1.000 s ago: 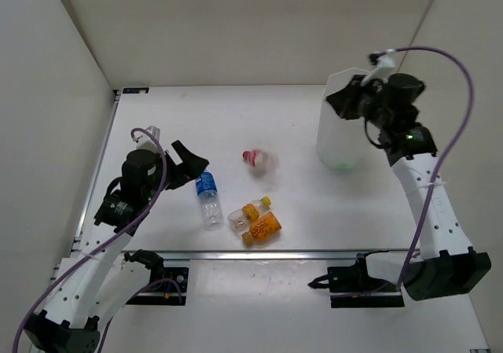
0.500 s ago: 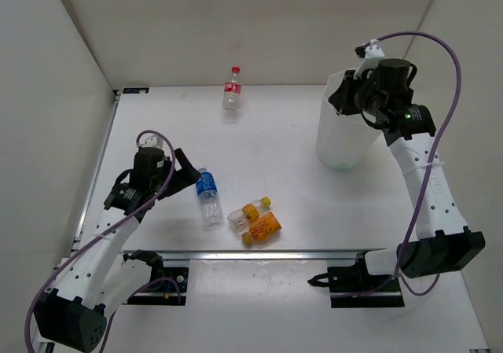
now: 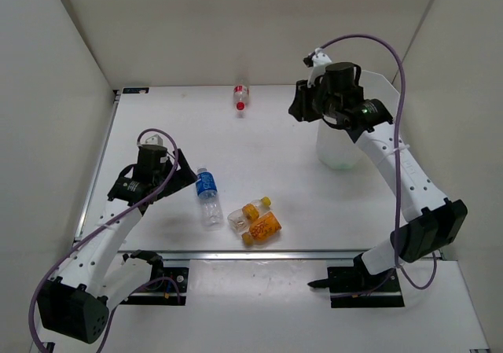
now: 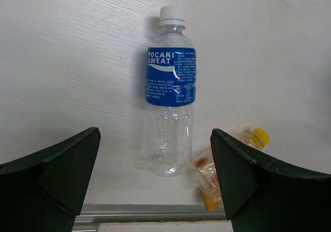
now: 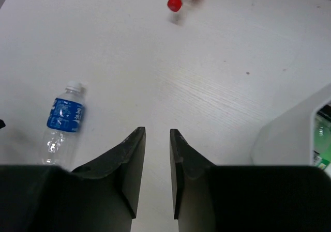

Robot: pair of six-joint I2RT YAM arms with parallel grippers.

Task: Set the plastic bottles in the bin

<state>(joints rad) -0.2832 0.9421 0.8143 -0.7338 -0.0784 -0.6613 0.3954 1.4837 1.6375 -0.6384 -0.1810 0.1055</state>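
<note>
**Edges and room.** The counter (image 3: 157,117) is closed in by white walls (image 3: 236,31) at the left, far and right sides. A metal rail (image 3: 259,252) runs along its near edge. The middle of the counter, between the near bottles and the bin (image 3: 339,148), is open.

**Count.**
- One bin stands at the far right, near the right wall. Something green (image 5: 323,139) shows inside it.
- One blue-label bottle (image 4: 170,87) lies flat at near left.
- One red-label bottle (image 3: 240,99) lies flat close to the far wall, well apart from the rest.
- Two orange bottles (image 3: 263,226) with yellow caps lie together just right of the blue-label bottle, near the rail. One of them has a clear body.

**End effectors.**
- The left end effector (image 4: 155,136) stands wide open. It hangs above the counter just left of the blue-label bottle, and it does not touch the bottle.
- The right end effector (image 5: 158,134) shows a narrow gap and holds nothing. It hovers above the counter just left of the bin's rim.

**Obstructions.** In the top view the right arm (image 3: 377,145) crosses over the bin and hides part of its rim.
</note>
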